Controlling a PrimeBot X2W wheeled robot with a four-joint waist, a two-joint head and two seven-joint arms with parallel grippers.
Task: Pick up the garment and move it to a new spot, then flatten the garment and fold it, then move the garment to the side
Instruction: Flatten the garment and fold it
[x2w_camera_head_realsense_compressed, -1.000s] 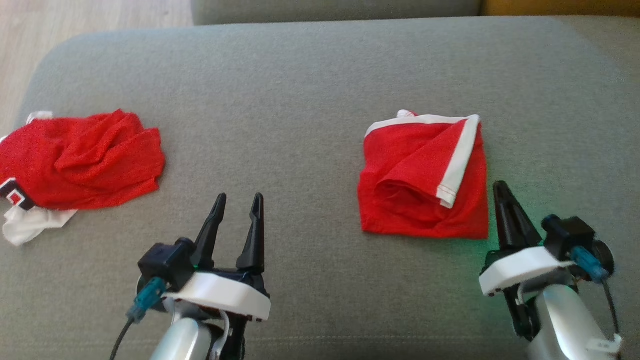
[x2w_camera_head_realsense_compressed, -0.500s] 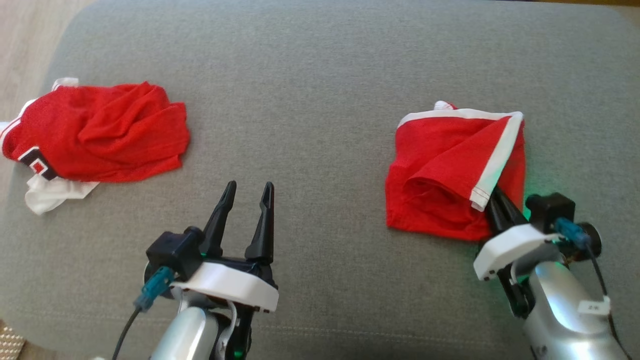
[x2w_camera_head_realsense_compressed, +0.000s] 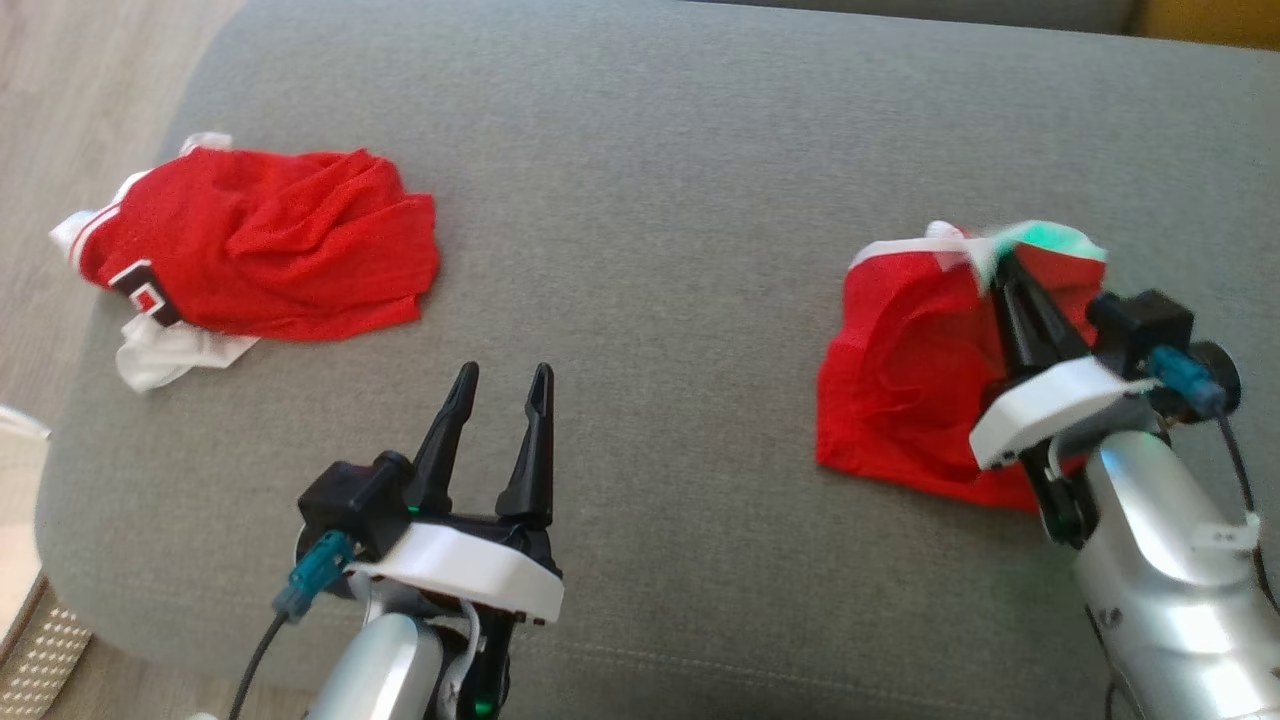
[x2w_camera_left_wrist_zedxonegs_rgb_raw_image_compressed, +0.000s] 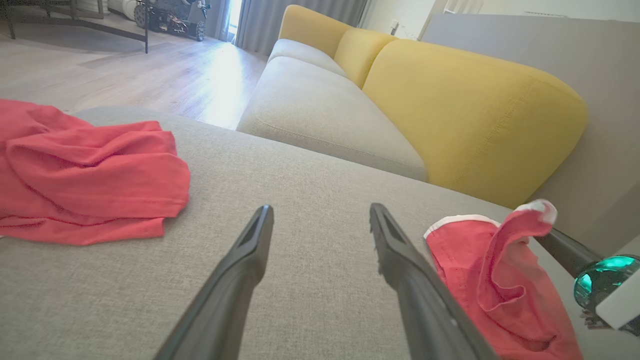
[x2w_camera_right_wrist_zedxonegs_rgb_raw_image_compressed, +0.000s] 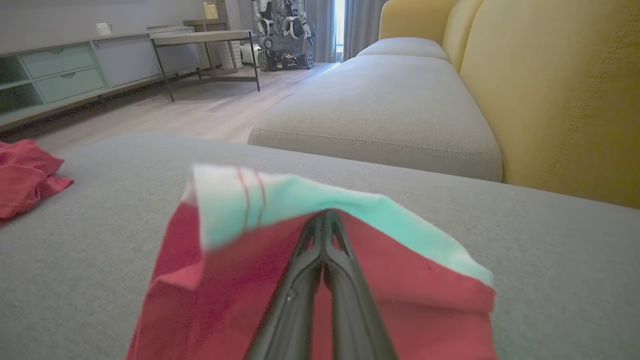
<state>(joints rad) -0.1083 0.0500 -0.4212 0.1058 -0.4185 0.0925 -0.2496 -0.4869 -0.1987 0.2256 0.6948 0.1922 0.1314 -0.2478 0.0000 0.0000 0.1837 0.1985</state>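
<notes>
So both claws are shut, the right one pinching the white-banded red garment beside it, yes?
Not both. The left gripper is open, fingers well apart over the grey cushion, as the left wrist view shows. The right gripper is shut, pinching the white-banded red garment.

Garment (x2w_camera_head_realsense_compressed: 900, 400) matt cloth; cushion (x2w_camera_head_realsense_compressed: 650, 200) rough gry weave.
</notes>
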